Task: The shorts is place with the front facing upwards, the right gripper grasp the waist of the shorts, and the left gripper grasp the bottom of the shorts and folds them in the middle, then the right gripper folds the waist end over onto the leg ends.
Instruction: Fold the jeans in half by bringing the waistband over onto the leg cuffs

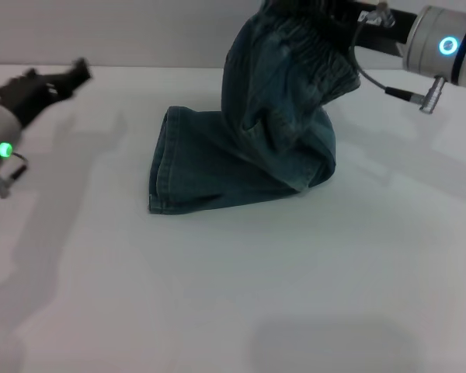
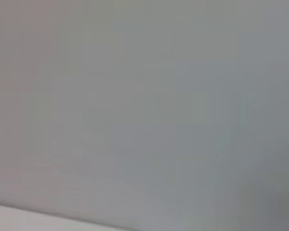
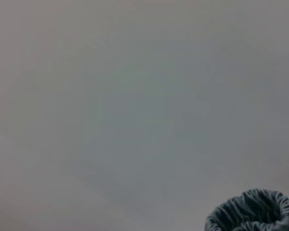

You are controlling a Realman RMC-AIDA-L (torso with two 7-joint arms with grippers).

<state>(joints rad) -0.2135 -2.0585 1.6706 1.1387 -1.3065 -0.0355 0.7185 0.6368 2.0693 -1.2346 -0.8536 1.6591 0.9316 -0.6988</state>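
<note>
**Right claw lifts the waist of the denim shorts above the surface**

In the head view, the denim shorts lie near the middle of the white surface, already doubled lengthwise into a narrow strip. The leg ends rest flat on the surface at about 9 o'clock from the garment's middle, their hems stacked. The elastic waist is raised off the surface at about 1 o'clock, so the cloth rises from a bend that touches the surface at about 4 o'clock and hangs in folds.

The right claw is at 1 o'clock, up at the top edge of the view, closed on the gathered waist; the band bunches around it. In the right wrist view a puckered bit of the waist shows at one edge, with plain grey beyond.

The left claw is at 9 o'clock, well apart from the shorts, above the surface and holding nothing; it stands wide open. The left wrist view shows only blank grey.
</note>
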